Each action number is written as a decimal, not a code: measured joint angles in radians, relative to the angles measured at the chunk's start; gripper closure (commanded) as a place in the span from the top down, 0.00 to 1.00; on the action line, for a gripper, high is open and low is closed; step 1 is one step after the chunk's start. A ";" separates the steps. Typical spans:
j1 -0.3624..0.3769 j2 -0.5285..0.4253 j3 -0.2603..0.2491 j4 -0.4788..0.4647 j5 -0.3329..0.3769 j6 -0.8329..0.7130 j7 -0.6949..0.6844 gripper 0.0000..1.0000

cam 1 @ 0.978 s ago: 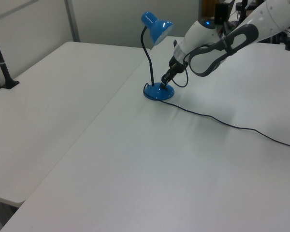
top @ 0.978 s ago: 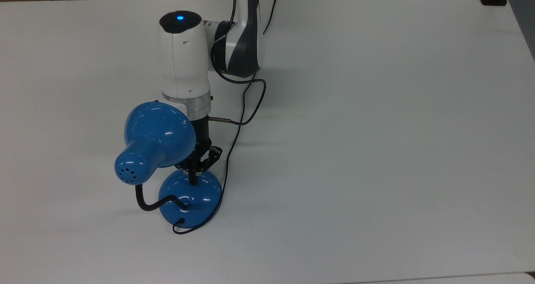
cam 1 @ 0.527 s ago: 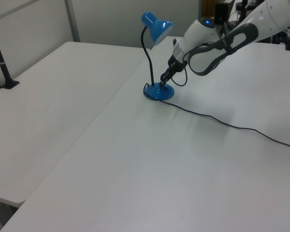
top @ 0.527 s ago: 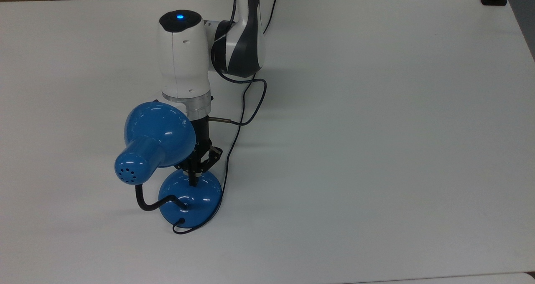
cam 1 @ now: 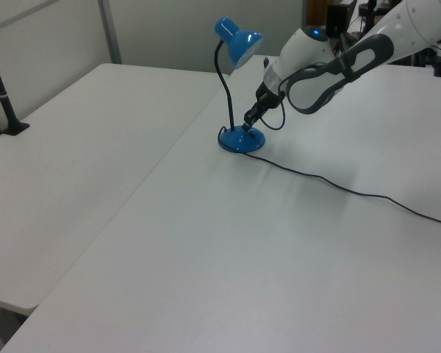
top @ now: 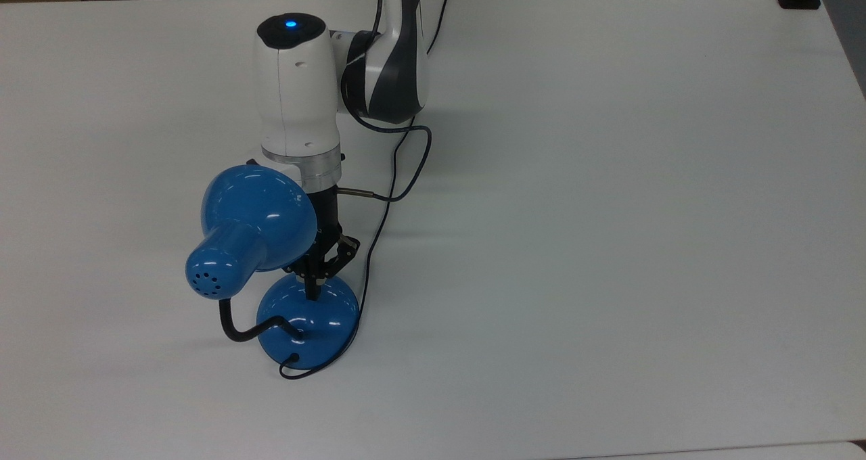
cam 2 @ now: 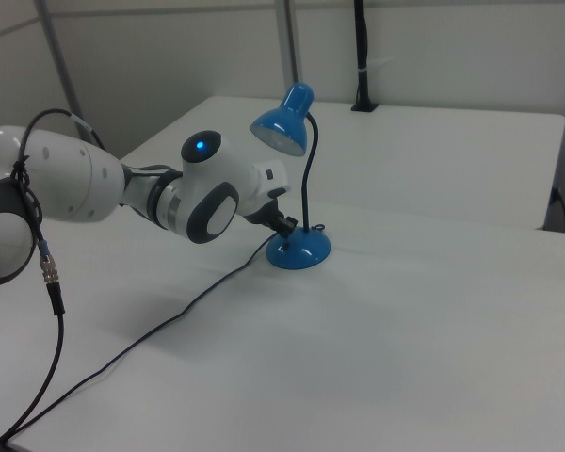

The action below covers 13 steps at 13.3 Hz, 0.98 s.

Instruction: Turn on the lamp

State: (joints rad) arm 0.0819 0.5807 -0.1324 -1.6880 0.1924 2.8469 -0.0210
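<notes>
Blue and glossy, the lamp (top: 308,321) stands on the white table (top: 609,210) at the top view's left. The jaws (top: 313,291), pinched closed with nothing between them, hold their tip just over the domed base beneath the shade.

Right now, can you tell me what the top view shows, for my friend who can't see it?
A white robot arm reaches down so its black end effector hovers just over the round base of a glossy blue desk lamp. The lamp stands on a white table, its thin black cord trailing back past the arm.
</notes>
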 measured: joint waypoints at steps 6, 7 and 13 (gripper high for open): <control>0.000 0.000 0.000 -0.013 0.000 0.000 0.000 0.00; 0.000 0.000 0.000 -0.014 0.000 0.000 -0.001 0.00; 0.000 0.000 0.000 -0.014 0.000 0.000 -0.002 0.00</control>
State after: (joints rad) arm 0.0817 0.5805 -0.1324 -1.7019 0.1924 2.8470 -0.0231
